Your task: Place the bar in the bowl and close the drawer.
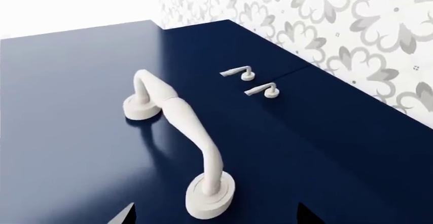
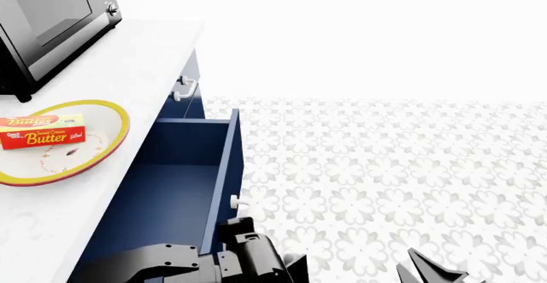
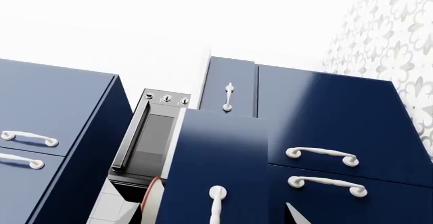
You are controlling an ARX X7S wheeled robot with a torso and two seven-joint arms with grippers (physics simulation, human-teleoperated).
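The bar (image 2: 43,131), a red and pale yellow butter box, lies inside the bowl (image 2: 120,120) on the white counter at the head view's left. The navy drawer (image 2: 184,193) stands pulled out, its box interior bare. My left gripper (image 1: 215,216) is open right in front of the drawer's front panel (image 1: 81,107). The near mount of the curved white handle (image 1: 179,117) sits between its fingertips. My right gripper (image 3: 215,216) is open and holds nothing. It hovers over the patterned floor to the right of the drawer (image 3: 216,158) and faces its front. It also shows low in the head view (image 2: 427,270).
A black toaster oven (image 2: 51,20) stands at the back of the counter (image 2: 145,59). Navy cabinet fronts with white handles (image 3: 323,155) flank the drawer. The patterned floor (image 2: 385,180) stretches to the right of the cabinets.
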